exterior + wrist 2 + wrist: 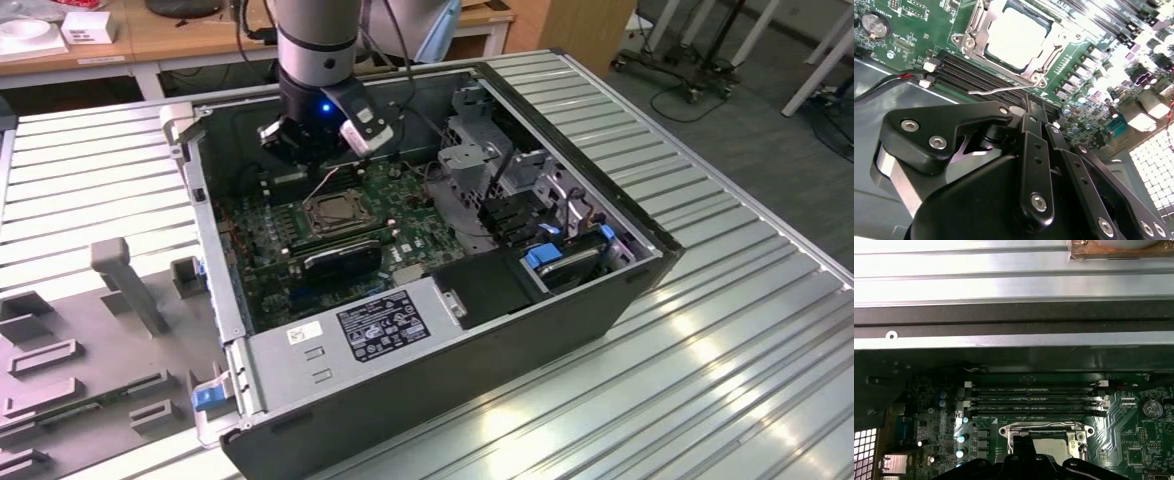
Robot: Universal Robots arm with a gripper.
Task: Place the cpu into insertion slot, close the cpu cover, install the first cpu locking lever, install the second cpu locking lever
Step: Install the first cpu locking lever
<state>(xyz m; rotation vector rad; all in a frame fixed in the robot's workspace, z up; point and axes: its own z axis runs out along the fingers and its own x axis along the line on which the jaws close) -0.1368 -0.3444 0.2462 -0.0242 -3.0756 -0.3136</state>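
- Ribbed silver slats make up the desk (747, 330), and wooden furniture stands behind it.
- An open computer case (574, 330) lies on its side on the desk, with the green board (407, 200) facing up inside it.
- To the exterior view's left of the case sits a grey foam tray (80, 380) with upright blocks.
- The arm reaches down into the far end of the case, and the pincer (327, 160) hangs just above the board.
- The cpu (1016, 35) lies flat in the insertion slot (307, 215), its pale metal top showing in both wrist views.
- The cpu cover (976, 25) is down over the chip, its silver frame around the chip's edges.
- A thin wire locking lever (996, 91) stands free of the socket; in the exterior view it slants up from the socket's edge toward the pincer.
- In the second wrist view the black fingers (1031, 130) of the pincer (1029, 100) are pressed together. The lever's free end meets their tips and seems to be pinched there, though the contact itself is hard to make out.
- Black memory slots (1034, 400) run between the socket and the case wall.
- A round coin battery (874, 25) sits on the board, well apart from the socket.
- More black memory slots sit just beside the socket, on the side away from the arm.
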